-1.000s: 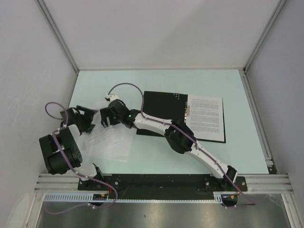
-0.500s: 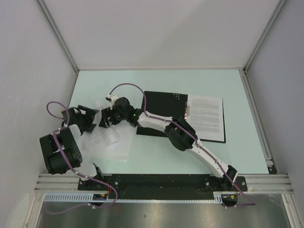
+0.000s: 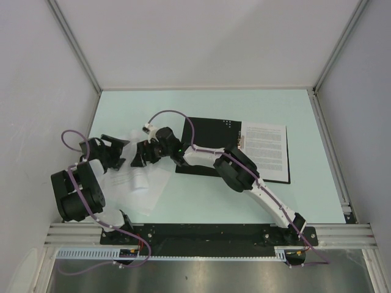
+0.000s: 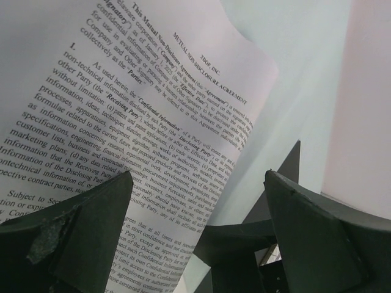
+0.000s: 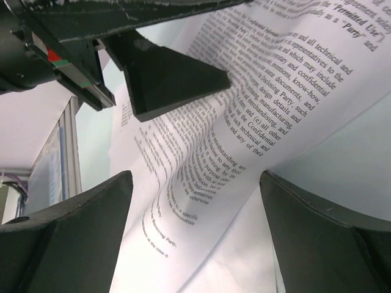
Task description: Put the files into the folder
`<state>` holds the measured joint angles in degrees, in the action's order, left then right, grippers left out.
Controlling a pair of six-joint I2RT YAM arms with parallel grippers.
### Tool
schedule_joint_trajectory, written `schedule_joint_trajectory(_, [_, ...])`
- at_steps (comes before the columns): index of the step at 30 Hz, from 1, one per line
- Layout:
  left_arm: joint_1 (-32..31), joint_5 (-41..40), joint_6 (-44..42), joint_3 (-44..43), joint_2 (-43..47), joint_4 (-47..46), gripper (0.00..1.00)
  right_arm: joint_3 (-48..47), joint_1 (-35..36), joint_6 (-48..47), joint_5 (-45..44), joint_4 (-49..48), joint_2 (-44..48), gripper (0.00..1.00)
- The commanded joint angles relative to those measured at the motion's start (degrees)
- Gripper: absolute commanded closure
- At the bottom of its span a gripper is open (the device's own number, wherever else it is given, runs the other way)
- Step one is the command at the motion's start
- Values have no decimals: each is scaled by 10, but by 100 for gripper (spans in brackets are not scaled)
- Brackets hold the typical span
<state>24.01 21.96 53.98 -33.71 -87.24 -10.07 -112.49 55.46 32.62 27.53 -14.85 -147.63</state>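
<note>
On the left part of the pale green table, close in front of the left arm, lie the files: a few loose white sheets, fanned and overlapping, with blocks of small black print. Both grippers meet over their far edge. The left gripper comes in from the left and the right gripper from the right, its arm stretched across the table from its base at the near right. The two stand just beside each other, nearly tip to tip. Neither holds anything. The left wrist view shows its fingers spread wide, with a sheet headed "Mutual Non-Disclosure Agreement" bowed upward beyond them and not pinched between them. The right wrist view gives the same from the other side: fingers wide apart and the printed sheet curving in a hump past them. One black finger of the left gripper hangs above the paper at the top of that view; whether it touches the sheet cannot be told. Well to the right of the heap the folder lies open and flat, black inside upward, its metal clip along the spine. One printed page lies on the folder's right half, just right of the clip and square with the cover. The right arm's forearm passes over the folder's near left corner.
</note>
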Motion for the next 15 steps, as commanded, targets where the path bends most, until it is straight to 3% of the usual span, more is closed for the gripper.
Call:
schedule_joint_trajectory(1, [-11, 8, -11, 12, -24, 56, 1, 25, 8, 22, 25, 97, 15, 10])
schedule_joint_trajectory(9, [-12, 18, -5, 14, -29, 51, 1, 50, 2, 89, 7, 94, 29, 10])
schedule_joint_trajectory(12, [-12, 18, -7, 14, -32, 52, 1, 27, -9, 74, -45, 123, 27, 9])
schedule_joint_trajectory(15, [-15, 19, -7, 13, -36, 52, 1, -37, -10, 28, -122, 217, 14, 9])
